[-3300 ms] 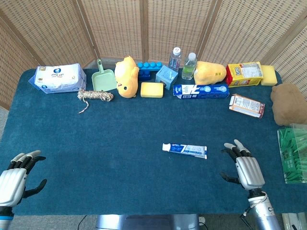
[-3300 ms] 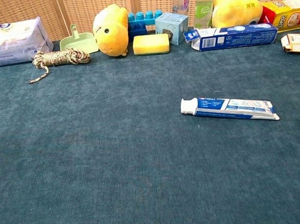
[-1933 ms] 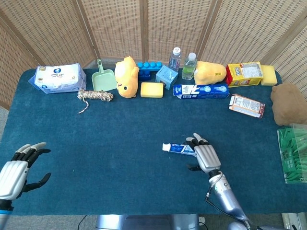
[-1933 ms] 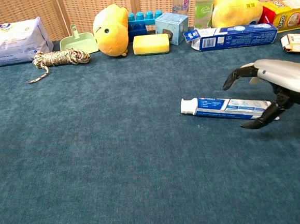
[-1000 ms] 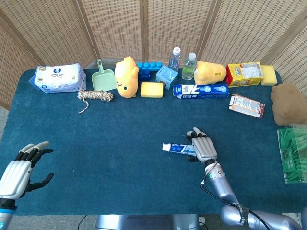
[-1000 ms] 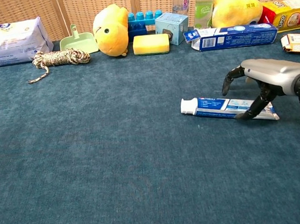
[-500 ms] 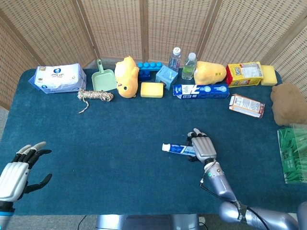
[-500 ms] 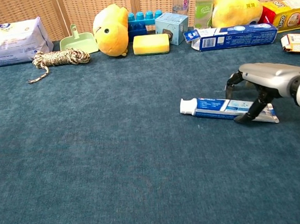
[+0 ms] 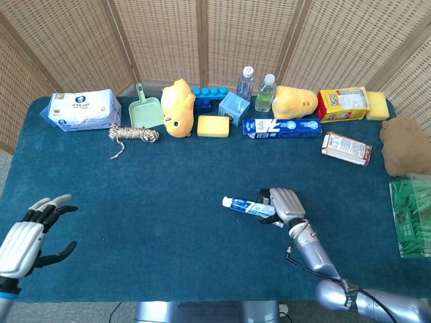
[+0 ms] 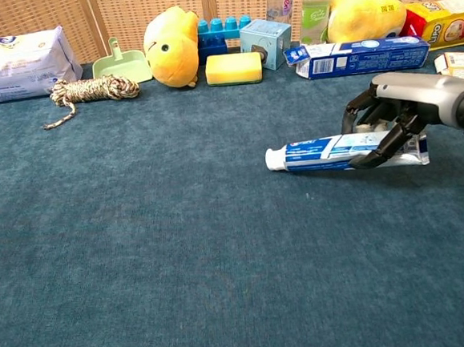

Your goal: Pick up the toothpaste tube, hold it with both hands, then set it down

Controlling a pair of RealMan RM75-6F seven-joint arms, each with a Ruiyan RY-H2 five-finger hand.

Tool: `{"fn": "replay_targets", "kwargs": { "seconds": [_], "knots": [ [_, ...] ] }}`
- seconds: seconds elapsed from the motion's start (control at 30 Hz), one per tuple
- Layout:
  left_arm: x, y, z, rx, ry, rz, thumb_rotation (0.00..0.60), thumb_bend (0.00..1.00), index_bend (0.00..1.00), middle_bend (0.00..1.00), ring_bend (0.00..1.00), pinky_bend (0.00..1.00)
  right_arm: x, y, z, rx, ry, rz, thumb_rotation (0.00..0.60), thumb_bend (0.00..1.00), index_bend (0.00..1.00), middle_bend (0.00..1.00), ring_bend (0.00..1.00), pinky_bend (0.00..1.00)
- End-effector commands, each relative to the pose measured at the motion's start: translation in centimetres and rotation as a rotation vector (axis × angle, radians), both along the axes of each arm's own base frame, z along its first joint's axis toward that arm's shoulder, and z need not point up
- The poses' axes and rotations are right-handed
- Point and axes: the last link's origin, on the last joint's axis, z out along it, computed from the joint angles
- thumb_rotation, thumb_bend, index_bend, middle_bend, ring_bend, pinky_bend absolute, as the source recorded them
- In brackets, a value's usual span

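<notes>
The white and blue toothpaste tube [image 9: 244, 205] [image 10: 327, 152] hangs a little above the blue table cloth, lying roughly level with its cap pointing left. My right hand [image 9: 283, 204] [image 10: 392, 109] grips its flat tail end, fingers on its far side and thumb across its near side. My left hand [image 9: 27, 237] hovers at the near left corner of the table, fingers spread and holding nothing; the chest view does not show it.
Along the far edge stand a tissue pack [image 9: 82, 110], green scoop [image 9: 144, 110], rope coil [image 9: 135, 134], yellow plush [image 9: 177, 106], yellow sponge [image 9: 213, 126], toothpaste box [image 9: 281, 127] and two bottles [image 9: 256, 87]. A green basket [image 9: 412, 215] sits at the right edge.
My right hand closed around the tube's tail and raised it off the cloth; the tube shifted slightly left. The left hand rose a little.
</notes>
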Motion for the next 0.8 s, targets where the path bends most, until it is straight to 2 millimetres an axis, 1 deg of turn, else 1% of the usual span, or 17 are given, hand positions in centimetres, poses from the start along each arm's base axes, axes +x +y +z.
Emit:
{"fn": "replay_targets", "kwargs": {
  "seconds": [0.03, 0.2, 0.27, 0.43, 0.53, 0.6, 0.8],
  "knots": [
    [0.8, 1.0, -0.1, -0.028, -0.001, -0.025, 0.6, 0.25, 0.23, 0.15, 0.16, 0.1, -0.1, 0.6, 1.4, 0.059, -0.118, -0.039, 0.6, 0.37, 0.9, 0.76, 0.71, 0.88],
    [2.0, 2.5, -0.6, -0.067, -0.01, -0.055, 0.6, 0.25, 0.23, 0.15, 0.16, 0.11, 0.2, 0.9, 2.5, 0.131, -0.283, -0.113, 0.6, 0.38, 0.9, 0.79, 0.75, 0.9],
    [2.4, 2.9, -0.7, -0.075, -0.017, -0.063, 0.6, 0.25, 0.23, 0.16, 0.17, 0.12, 0.2, 1.0, 2.9, 0.143, -0.321, -0.13, 0.6, 0.38, 0.9, 0.8, 0.76, 0.91],
    [3.9, 4.5, -1.1, -0.107, -0.04, -0.096, 0.6, 0.25, 0.24, 0.17, 0.18, 0.18, 0.5, 1.6, 3.7, 0.192, -0.465, -0.203, 0.6, 0.39, 0.9, 0.81, 0.77, 0.91],
    [4.5, 5.2, -1.5, -0.131, -0.048, -0.105, 0.6, 0.25, 0.25, 0.17, 0.18, 0.19, 0.7, 2.0, 3.8, 0.223, -0.514, -0.223, 0.6, 0.39, 0.9, 0.82, 0.78, 0.92],
    [5.1, 5.9, -2.1, -0.158, -0.055, -0.119, 0.6, 0.25, 0.25, 0.17, 0.18, 0.19, 1.1, 2.7, 3.6, 0.268, -0.566, -0.245, 0.6, 0.39, 0.9, 0.82, 0.78, 0.92],
    [6.7, 7.7, -3.7, -0.205, -0.063, -0.156, 0.6, 0.25, 0.27, 0.17, 0.18, 0.21, 2.0, 4.2, 2.9, 0.367, -0.646, -0.271, 0.6, 0.39, 0.9, 0.82, 0.78, 0.92]
  ]
}}
